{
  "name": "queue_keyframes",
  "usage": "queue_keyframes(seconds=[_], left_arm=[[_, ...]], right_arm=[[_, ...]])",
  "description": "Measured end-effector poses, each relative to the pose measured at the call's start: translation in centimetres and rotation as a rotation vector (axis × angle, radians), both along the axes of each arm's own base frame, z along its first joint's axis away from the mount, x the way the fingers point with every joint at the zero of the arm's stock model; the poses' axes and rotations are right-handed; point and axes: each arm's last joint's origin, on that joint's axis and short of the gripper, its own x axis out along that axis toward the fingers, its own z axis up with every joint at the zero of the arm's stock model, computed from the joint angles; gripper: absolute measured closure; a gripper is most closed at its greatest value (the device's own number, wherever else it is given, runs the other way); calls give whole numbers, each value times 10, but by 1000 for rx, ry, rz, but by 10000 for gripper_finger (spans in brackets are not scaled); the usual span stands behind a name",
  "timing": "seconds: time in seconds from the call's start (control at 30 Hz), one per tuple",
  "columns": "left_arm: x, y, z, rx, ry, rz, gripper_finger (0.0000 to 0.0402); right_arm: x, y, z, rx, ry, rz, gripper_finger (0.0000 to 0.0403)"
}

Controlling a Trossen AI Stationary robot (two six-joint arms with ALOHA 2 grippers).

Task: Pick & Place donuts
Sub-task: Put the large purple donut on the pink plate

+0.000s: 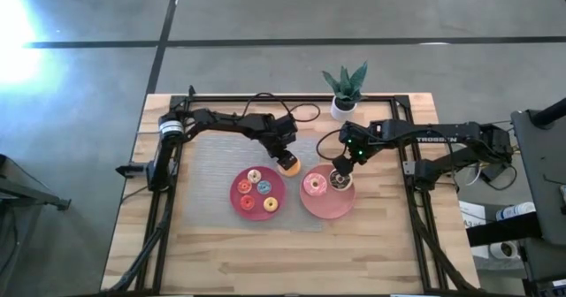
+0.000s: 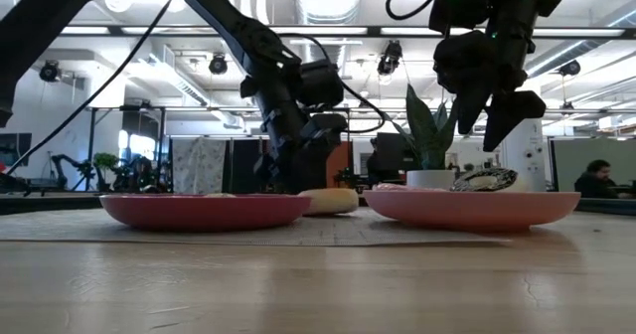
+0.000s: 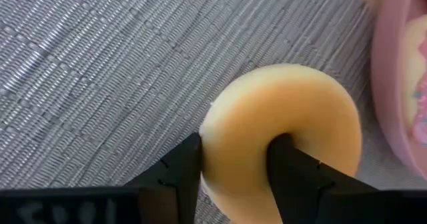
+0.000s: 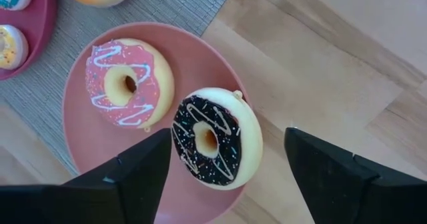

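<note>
— Where is the left gripper (image 3: 233,167)?
— On the grey mat (image 3: 100,64), its jaws around the rim of a plain orange donut (image 3: 283,127).
— And the right gripper (image 4: 223,161)?
— Jaws wide above the brown-iced donut (image 4: 213,144), which lies beside the pink-iced one (image 4: 127,81) on the pink plate (image 4: 80,141).

Two dark, slim jointed arms trail black cables; the right arm (image 1: 442,140) bears white lettering and small green lights.
</note>
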Motion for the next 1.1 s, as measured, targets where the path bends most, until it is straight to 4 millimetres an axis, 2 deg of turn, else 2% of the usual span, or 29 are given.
queue_keyframes(seconds=[0.13, 0.2, 0.33, 0.43, 0.57, 0.73, 0.8, 0.9, 1.03, 1.1], left_arm=[[1, -1, 2, 38, -5, -4, 279], [1, -2, 3, 67, -10, -10, 303], [1, -1, 11, 107, -37, -13, 376], [-1, -1, 25, 102, -78, -14, 393], [-6, -8, 60, 28, -217, -72, 399], [-10, -26, 125, -221, -667, -422, 400], [-9, -30, 142, -307, -763, -460, 400], [-10, -29, 147, -368, -769, -443, 401], [-8, -26, 138, -426, -716, -404, 401], [-6, -26, 135, -461, -707, -403, 401]], right_arm=[[0, 0, 0, 0, -3, 2, 125], [1, 1, 1, -8, -17, 16, 128], [3, 4, 7, -28, -78, 47, 138], [5, 5, 15, -52, -144, 80, 148], [8, 11, 33, -125, -285, 180, 159], [9, 11, 50, -146, -430, 204, 167], [10, 17, 60, -205, -519, 277, 168], [9, 32, 80, -364, -616, 351, 169], [5, 53, 109, -659, -631, 435, 174], [7, 65, 116, -779, -617, 542, 175]])
